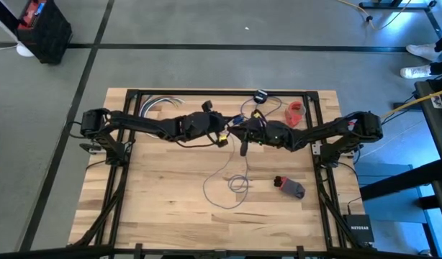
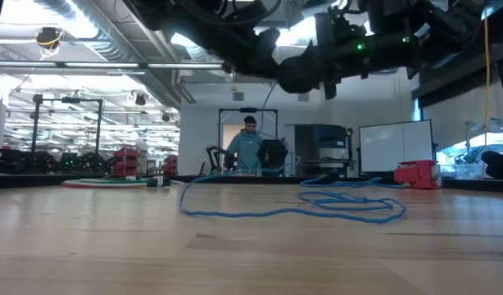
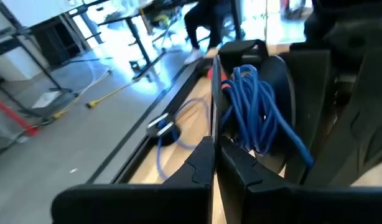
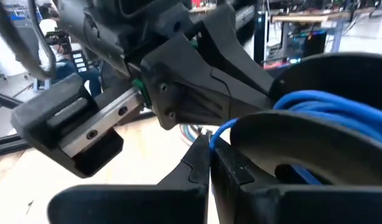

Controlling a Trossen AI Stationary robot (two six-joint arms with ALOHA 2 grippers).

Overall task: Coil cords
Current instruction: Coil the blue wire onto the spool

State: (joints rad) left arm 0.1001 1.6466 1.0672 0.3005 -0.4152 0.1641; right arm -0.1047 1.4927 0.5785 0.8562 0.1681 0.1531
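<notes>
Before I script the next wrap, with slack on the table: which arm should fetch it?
Probably right. The coil sits bunched at the left gripper, while the right gripper looks shut on a single strand, near the loose loops.

Both arms reach inward from opposite sides of the frame and meet near the middle of the far half, held raised; the left arm stretches from its base at the left edge, elbow slightly bent, its wrist pointed toward the right arm; the right arm mirrors it from the right edge; the left gripper (image 1: 226, 137) sits just beside the right gripper (image 1: 244, 134), the two almost touching; in the left wrist view the left gripper's fingers (image 3: 200, 163) are pressed together with no gap; in the right wrist view the right gripper's fingers (image 4: 198, 160) likewise meet tip to tip; from the low view both wrists hang well above the surface.
</notes>
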